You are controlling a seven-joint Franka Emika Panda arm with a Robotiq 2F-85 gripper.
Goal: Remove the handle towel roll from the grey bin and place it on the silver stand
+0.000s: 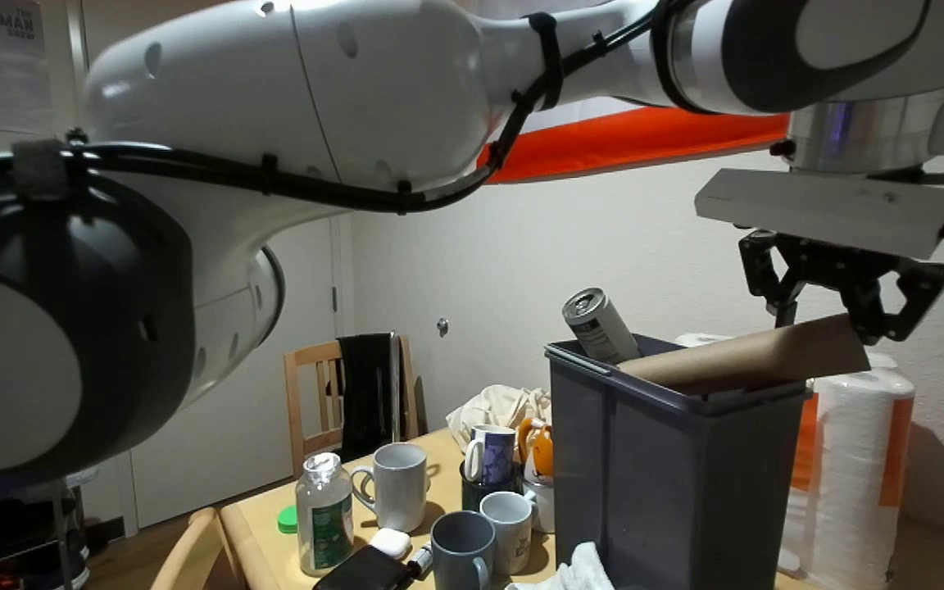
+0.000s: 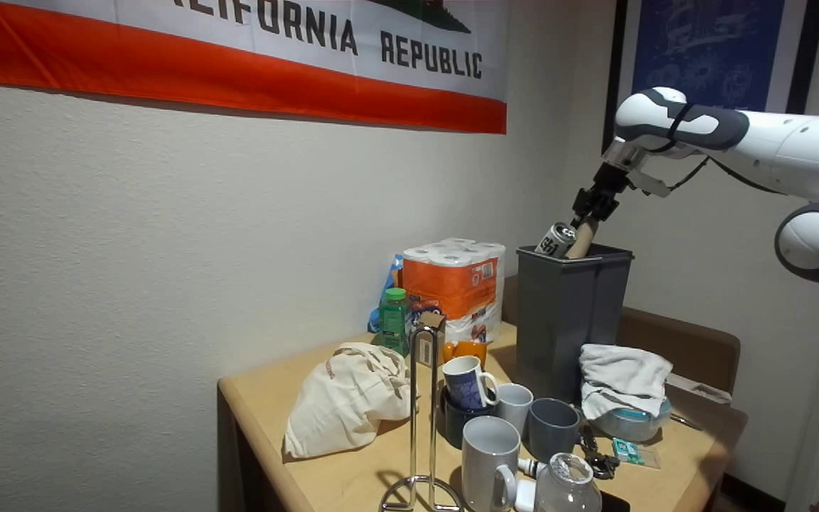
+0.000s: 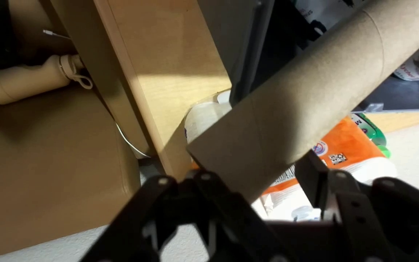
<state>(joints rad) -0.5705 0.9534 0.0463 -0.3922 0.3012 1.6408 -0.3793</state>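
Within the hand (image 1: 827, 330), seemingly: cardboard tube (image 1: 749, 359)

the white arm (image 1: 390, 90) stretches out, its wrist (image 1: 816, 57) bent over, jaws pointing down, partly apart, grip unclear.

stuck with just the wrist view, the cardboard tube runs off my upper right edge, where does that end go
Observer: In both exterior views, that end of the cardboard tube slopes down into the grey bin.
Operator: ok and the spot it's meant for, what's right by it
Observer: In an exterior view, a large white mug stands close beside the silver wire stand.
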